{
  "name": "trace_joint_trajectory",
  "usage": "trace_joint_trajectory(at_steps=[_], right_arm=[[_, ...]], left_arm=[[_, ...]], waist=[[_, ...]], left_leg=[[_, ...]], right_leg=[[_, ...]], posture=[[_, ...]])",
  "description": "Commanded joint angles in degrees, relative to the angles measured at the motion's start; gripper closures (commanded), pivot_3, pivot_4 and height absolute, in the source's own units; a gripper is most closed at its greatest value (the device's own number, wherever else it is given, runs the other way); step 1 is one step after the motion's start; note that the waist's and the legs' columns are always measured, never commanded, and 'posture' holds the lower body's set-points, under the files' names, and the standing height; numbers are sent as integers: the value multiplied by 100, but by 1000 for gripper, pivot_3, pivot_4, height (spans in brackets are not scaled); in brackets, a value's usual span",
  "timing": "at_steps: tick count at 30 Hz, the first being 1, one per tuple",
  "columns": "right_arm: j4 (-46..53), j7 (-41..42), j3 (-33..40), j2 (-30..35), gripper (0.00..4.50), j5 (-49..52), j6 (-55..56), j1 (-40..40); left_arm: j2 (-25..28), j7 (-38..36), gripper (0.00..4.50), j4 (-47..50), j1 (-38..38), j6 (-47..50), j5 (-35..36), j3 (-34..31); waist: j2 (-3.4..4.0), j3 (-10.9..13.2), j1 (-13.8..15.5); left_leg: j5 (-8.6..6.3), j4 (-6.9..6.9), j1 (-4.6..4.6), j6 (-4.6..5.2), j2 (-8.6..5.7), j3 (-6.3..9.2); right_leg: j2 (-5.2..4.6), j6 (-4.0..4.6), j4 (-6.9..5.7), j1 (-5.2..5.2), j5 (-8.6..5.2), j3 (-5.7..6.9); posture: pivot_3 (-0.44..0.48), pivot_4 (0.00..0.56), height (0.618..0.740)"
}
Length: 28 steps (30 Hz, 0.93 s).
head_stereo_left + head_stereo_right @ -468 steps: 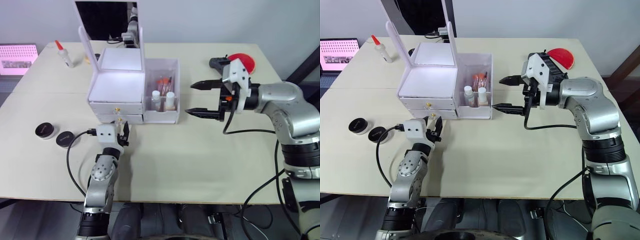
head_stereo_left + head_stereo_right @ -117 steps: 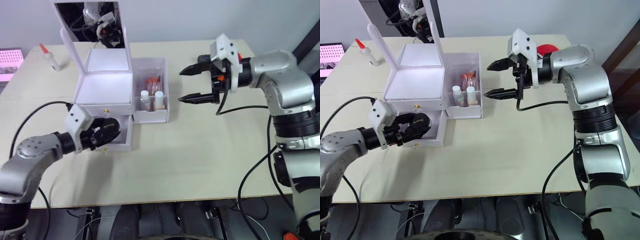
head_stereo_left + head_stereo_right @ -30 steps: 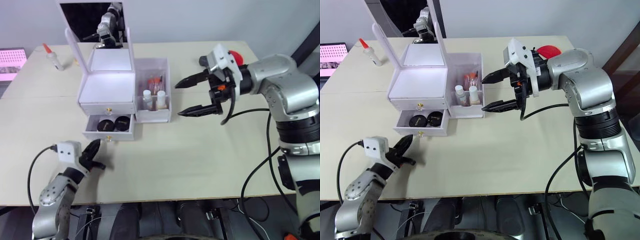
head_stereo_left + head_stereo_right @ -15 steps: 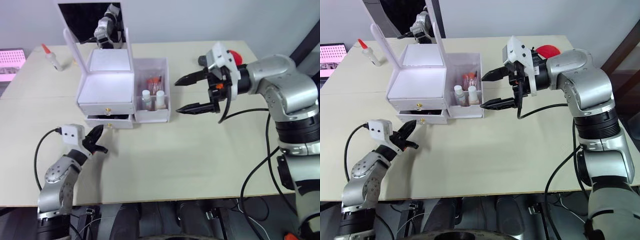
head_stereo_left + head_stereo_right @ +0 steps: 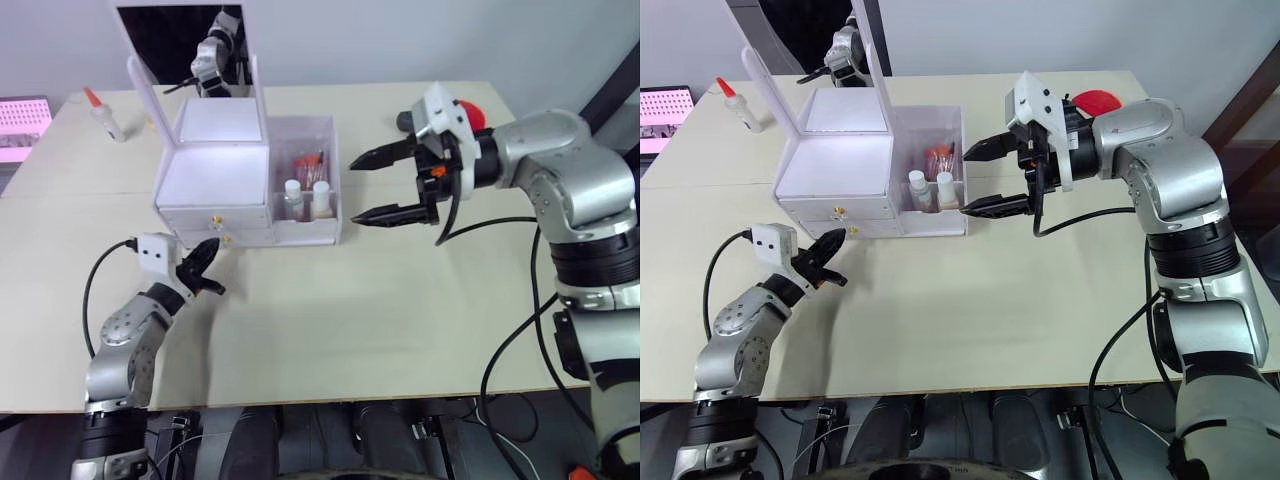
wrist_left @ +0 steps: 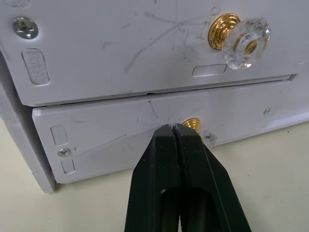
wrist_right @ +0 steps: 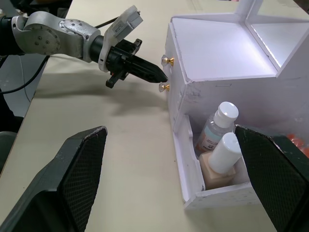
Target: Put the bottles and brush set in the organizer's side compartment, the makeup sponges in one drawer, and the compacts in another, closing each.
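Lower drawer [image 6: 145,145] of organizer [image 5: 215,180] now pushed shut by left gripper [image 6: 173,128], jaws closed on nothing at its knob, compacts enclosed; right gripper [image 5: 370,185] held wide open, empty, beside side compartment [image 5: 310,185]; task judged essentially complete.

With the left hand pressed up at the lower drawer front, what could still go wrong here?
1. The left hand, fingers shut, meets the lower drawer just beside its gold knob; it could slide off.
2. In the left wrist view the drawer front looks slightly skewed, so it may not be fully seated.
3. More pushing could shove the organizer towards the open right hand hovering beside the side compartment.
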State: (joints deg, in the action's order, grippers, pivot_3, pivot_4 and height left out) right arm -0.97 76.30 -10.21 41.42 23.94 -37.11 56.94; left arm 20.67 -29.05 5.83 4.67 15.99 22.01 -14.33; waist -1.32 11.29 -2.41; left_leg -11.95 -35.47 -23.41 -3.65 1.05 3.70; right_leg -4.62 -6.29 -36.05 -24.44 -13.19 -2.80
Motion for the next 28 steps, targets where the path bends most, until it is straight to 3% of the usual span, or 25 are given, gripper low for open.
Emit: trace_joint_trajectory(at_steps=[1,4,7,12,16,20,28], right_arm=[[-77,41,250,75,0,121,-3,-54],[-190,139,452,176,0,185,166,-292],[-375,-55,960,199,0,362,220,-621],[-1069,-301,1446,344,0,120,928,-1396],[-1945,-628,1958,286,0,82,1661,-1691],[-2850,-1140,2471,212,0,35,2418,-1890],[-3279,-1277,2341,153,0,-400,3377,-2295]], left_arm=[[146,25,4442,528,-325,110,276,-360],[274,-117,4442,1106,-846,335,751,-704],[653,-287,4442,1679,-1644,770,1322,-1492],[1368,-706,2163,2087,-2590,1059,1755,-2520],[1608,-753,58,2004,-2953,1038,1615,-2998],[1737,-371,20,1555,-3150,354,436,-3197],[1828,-603,20,1324,-3035,408,482,-3301]], waist=[[0,0,-16],[-1,0,-8],[-4,2,-12],[-8,0,2],[-5,2,-16],[-7,1,-31],[-5,2,-37]], left_leg=[[0,0,0,0,0,0],[0,4,0,0,0,0],[0,4,-1,0,1,0],[-1,3,2,-1,1,-1],[-2,-4,-2,-3,0,-8],[-1,14,-4,-2,0,-12],[-1,27,0,-1,1,-13]], right_leg=[[0,0,1,0,0,0],[-1,-2,2,0,-2,0],[-2,-1,2,-1,-3,0],[-4,1,6,-1,-5,-1],[-9,2,26,4,-5,-3],[-7,8,42,4,0,-4],[-5,6,47,2,0,-5]], posture=[[0,150,740],[0,150,740],[0,150,740],[0,150,740],[0,150,740],[0,150,740],[0,150,740]])
